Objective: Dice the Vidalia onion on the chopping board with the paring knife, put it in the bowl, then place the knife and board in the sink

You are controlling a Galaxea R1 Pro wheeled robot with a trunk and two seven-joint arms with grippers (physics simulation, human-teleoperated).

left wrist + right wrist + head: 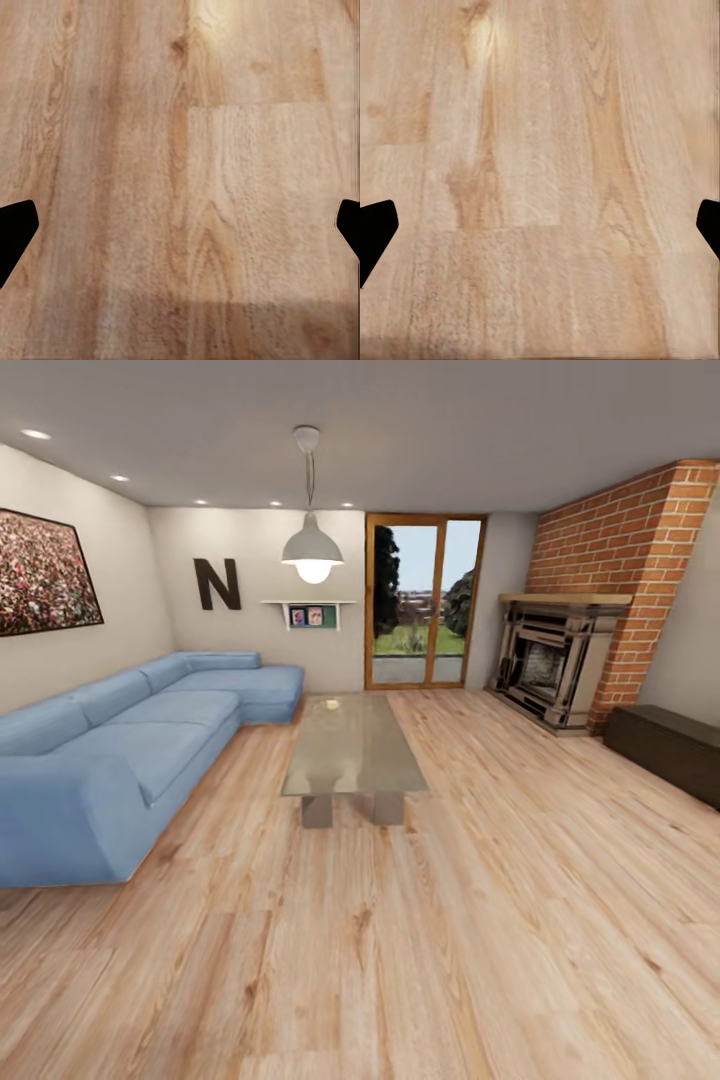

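I am in a living room, and the sink, the Vidalia onion, the chopping board, the paring knife, the bowl and the countertop are out of view. My left gripper (180,225) hangs open over bare wooden floor, its dark fingertips (15,225) far apart with nothing between them. My right gripper (540,225) is likewise open above the floor planks, with one dark fingertip (376,229) at each side of its wrist view.
A blue corner sofa (120,750) fills the left side. A glass coffee table (350,755) stands in the middle ahead. A brick fireplace (590,650) and a dark low bench (670,750) line the right wall. A glass door (425,605) is at the far end. Wooden floor (450,940) stretches in front.
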